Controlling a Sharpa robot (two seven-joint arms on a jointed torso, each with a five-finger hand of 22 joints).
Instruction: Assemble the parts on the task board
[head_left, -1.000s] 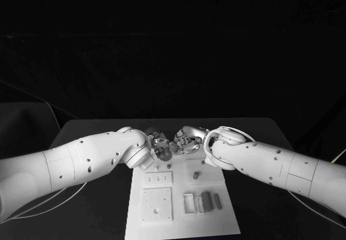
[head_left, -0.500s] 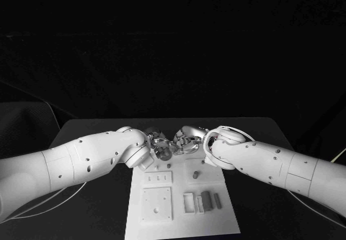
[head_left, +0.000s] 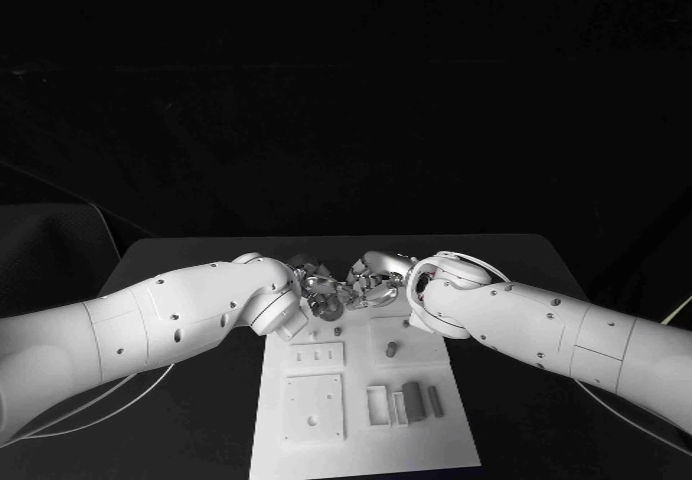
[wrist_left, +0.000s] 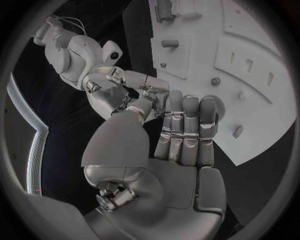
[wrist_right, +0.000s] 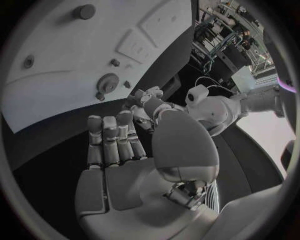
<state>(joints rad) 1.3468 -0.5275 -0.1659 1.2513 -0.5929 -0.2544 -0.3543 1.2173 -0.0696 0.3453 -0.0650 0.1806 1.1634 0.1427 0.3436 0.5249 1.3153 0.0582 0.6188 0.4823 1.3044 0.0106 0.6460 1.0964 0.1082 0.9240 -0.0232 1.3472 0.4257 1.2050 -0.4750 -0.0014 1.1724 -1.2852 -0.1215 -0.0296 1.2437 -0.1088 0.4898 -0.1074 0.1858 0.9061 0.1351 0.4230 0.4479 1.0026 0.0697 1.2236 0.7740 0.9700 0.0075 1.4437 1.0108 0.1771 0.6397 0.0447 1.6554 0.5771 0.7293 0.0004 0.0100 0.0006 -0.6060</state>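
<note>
Small grey parts (head_left: 413, 399) lie near the board's (head_left: 454, 440) near right corner; a peg (head_left: 392, 349) stands at mid-board. They look light, rigid and smooth, best pinched across their short sides. At the board's far edge, the left robot hand (head_left: 320, 291) and right robot hand (head_left: 374, 283) meet fingertip to fingertip; whether either holds anything cannot be told. All sits on the desk (head_left: 188, 255).

from my seat the left hand (head_left: 320, 290) and right hand (head_left: 374, 285) crowd together at the picture's middle, covering the far end of the task board (head_left: 361, 440). i can't tell whether anything sits between their fingertips. the board's near edge is cut off at the frame's bottom.
</note>
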